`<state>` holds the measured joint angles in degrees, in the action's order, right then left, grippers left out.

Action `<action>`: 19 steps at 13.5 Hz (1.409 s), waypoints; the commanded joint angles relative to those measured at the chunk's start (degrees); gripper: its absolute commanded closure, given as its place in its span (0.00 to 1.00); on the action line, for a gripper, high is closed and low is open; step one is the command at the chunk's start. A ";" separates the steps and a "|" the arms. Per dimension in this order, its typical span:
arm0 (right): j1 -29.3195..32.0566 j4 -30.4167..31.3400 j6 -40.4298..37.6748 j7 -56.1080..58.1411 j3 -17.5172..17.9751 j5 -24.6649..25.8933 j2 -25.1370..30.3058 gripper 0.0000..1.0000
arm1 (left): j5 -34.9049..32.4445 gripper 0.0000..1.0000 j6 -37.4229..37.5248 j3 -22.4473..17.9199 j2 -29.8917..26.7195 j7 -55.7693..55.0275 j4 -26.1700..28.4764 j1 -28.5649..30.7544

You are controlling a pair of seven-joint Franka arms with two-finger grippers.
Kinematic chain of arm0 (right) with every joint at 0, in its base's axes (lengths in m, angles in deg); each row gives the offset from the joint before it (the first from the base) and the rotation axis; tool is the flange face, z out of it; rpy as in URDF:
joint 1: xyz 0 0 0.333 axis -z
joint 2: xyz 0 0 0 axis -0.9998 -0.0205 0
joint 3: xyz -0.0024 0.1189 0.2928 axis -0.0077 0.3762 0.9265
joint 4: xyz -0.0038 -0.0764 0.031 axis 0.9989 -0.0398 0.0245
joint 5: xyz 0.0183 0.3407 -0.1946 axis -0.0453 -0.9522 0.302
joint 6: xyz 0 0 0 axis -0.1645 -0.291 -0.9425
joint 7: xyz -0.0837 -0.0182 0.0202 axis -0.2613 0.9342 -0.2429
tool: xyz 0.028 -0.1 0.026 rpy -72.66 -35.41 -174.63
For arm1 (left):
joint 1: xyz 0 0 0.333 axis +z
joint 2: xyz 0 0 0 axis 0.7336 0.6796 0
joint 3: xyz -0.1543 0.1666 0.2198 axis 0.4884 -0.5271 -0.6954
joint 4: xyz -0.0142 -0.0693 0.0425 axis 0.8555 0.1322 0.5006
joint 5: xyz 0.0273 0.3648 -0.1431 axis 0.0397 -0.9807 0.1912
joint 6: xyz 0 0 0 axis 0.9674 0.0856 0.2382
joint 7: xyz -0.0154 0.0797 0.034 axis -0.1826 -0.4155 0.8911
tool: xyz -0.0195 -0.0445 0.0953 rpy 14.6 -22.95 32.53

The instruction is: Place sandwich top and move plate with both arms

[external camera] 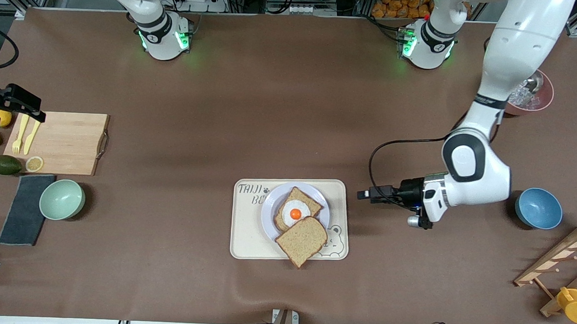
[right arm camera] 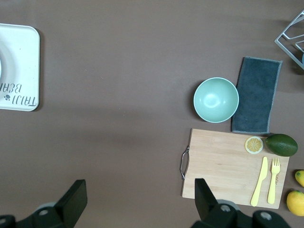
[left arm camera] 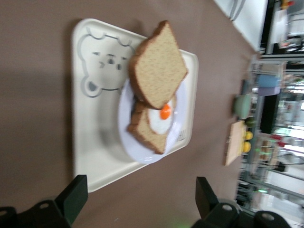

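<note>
The sandwich top (external camera: 303, 239) (left arm camera: 159, 71), a plain brown slice, leans on the plate's rim nearest the front camera and overlaps the tray. The pale plate (external camera: 269, 212) (left arm camera: 142, 154) sits on a cream bear tray (external camera: 246, 238) (left arm camera: 95, 142) and carries a bread slice with a fried egg (external camera: 296, 213) (left arm camera: 160, 121). My left gripper (external camera: 363, 195) (left arm camera: 141, 190) is open and well above the table, beside the tray toward the left arm's end, pointing at it and holding nothing. My right gripper (external camera: 30, 108) (right arm camera: 141, 190) hangs open and empty over the cutting board's end.
A wooden cutting board (external camera: 65, 142) (right arm camera: 228, 161) holds a yellow knife, a fork and a lemon slice. Beside it are a green bowl (external camera: 62, 199) (right arm camera: 216, 99), a grey cloth (external camera: 23, 209), an avocado and lemons. At the left arm's end stand a blue bowl (external camera: 538, 208), a wooden rack (external camera: 557, 261) and a pink bowl (external camera: 539, 100).
</note>
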<state>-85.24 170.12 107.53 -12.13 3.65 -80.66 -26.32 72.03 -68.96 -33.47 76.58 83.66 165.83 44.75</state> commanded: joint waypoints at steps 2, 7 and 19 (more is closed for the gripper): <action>0.37 -0.49 0.11 -0.48 0.25 -0.01 -0.18 0.00 | -14.33 0.00 5.50 0.04 -4.44 -10.23 -2.22 1.64; 0.45 -0.49 0.81 -0.57 0.25 -0.01 -0.18 0.00 | -35.16 0.00 16.41 -0.05 -9.00 -24.04 -11.19 3.40; 0.45 -0.49 0.55 -0.57 0.25 -1.15 -0.09 0.00 | -55.68 0.00 34.25 -0.58 -28.17 -24.85 -11.47 10.43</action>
<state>-85.24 170.10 108.31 -12.13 3.65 -80.94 -26.39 17.89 -35.69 -34.34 50.95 59.00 153.29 53.89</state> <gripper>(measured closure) 0.000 0.000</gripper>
